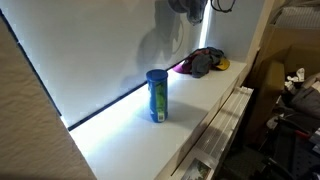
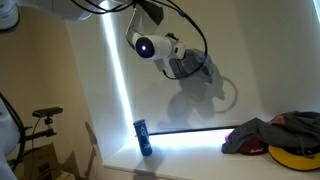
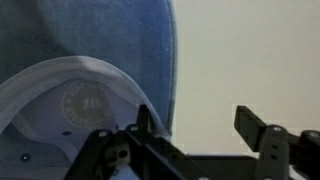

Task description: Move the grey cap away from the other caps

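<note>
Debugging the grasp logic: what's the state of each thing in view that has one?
grey cap: up in the air at the gripper, against one finger, not clamped; whether it hangs on that finger is unclear.
fingers: spread apart, the grey cap's edge reaching into the gap between them.
other caps: heaped on the shelf, untouched.
blue canister: upright on the shelf, apart from the heap.

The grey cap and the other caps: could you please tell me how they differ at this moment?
The grey cap is up in the air by the gripper; the other caps lie on the shelf. The grey cap is alone and mid-grey; the other caps form a heap of dark, pink and yellow. Both are soft fabric.
</note>
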You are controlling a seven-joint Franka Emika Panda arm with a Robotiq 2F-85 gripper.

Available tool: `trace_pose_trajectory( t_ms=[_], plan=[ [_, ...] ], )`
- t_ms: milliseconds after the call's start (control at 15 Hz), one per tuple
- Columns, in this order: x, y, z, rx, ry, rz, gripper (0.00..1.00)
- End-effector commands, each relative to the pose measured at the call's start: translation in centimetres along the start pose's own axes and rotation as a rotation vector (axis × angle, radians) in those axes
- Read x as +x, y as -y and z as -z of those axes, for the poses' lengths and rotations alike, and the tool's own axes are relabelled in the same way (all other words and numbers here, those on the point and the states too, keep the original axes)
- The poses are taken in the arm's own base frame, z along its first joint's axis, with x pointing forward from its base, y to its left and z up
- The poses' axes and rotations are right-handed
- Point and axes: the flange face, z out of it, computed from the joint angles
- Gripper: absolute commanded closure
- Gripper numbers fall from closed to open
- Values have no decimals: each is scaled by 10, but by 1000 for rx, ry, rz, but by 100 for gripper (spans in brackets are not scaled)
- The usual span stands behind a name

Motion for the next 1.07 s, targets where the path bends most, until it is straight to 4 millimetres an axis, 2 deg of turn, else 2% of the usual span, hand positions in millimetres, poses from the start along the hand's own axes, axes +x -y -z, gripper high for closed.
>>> trace_pose_trajectory(
  t_ms=[0, 67, 133, 200, 267, 333, 400, 467, 600, 733, 800, 1000],
  plan=[
    [-30, -12, 6, 76, 36, -172, 44],
    [-37, -24, 4, 95, 52, -226, 51],
    [-43, -35, 4, 111, 72, -276, 26],
    [-37, -17, -1, 75, 63, -193, 36],
    [-43, -27, 0, 85, 78, -226, 35],
    [-45, -34, 1, 86, 83, -243, 29],
    [-45, -38, 1, 86, 84, -251, 5],
    [-45, -44, 2, 24, 97, -385, 6],
    [-40, -45, 2, 26, 147, -486, 0],
    [-33, -41, 1, 10, 191, -598, 32],
    [-29, -39, 0, -1, 208, -652, 32],
    [-15, -29, -8, -26, 252, -820, 54]
  ],
)
